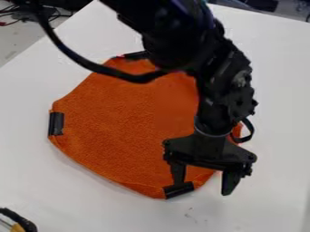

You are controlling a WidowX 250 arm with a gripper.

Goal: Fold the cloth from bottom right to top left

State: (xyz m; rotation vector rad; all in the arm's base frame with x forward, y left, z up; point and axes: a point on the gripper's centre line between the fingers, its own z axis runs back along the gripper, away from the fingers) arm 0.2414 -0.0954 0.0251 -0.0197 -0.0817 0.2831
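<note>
At the lower right of the cloth (121, 122), the spread tool (203, 189) should be straddling the edge before pinching.

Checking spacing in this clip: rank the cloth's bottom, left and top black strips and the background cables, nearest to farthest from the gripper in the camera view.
1. Bottom strip: right by the gripper.
2. Left strip and top strip, at the cloth's left and top edges: too close to call.
3. Cables: top left corner.
</note>
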